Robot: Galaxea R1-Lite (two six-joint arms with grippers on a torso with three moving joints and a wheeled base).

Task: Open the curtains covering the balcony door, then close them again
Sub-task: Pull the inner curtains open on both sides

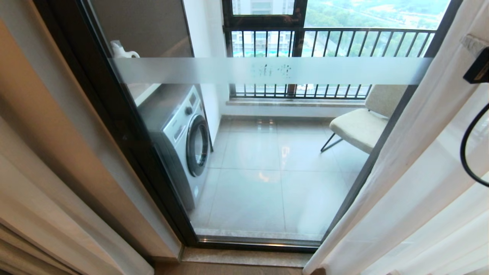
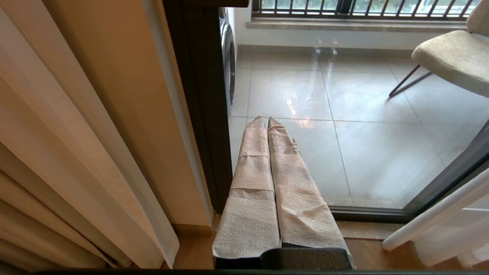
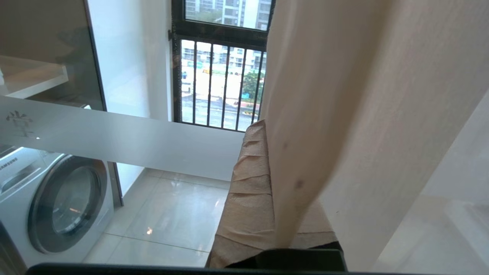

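Right tool (image 3: 267, 164): clamped shut on a fold of the curtain; the cloth runs down between the two paper-wrapped fingers (image 3: 248, 179) and hides the right-hand one.
Held cloth: beige curtain edge (image 3: 305, 114) in the right wrist view; in the head view the white sheer (image 1: 401, 172) hangs at the right of the opening. I judge the grip to be on that right-hand bundle.
Step in hand: grip looks made; the pull along the rail would come next. Which way depends on the stage, and I cannot tell that from here.
Doing it well: pull level and steady along the rail, not downward, so the hooks slide and the cloth does not slip out. Keep the fold deep between the fingers. Keep the tool off the glass.
Right arm pose: raised at the far right of the head view, mostly behind the cloth; only a dark part and a cable (image 1: 468, 152) show.
Left tool (image 2: 266, 121): fingers pressed together, empty, low before the door, pointing at the glass.
Balcony door (image 1: 267, 70): glass mostly uncovered; left curtain (image 1: 46, 172) gathered at the left.
Beyond: washing machine (image 1: 187, 133), chair (image 1: 359, 126).
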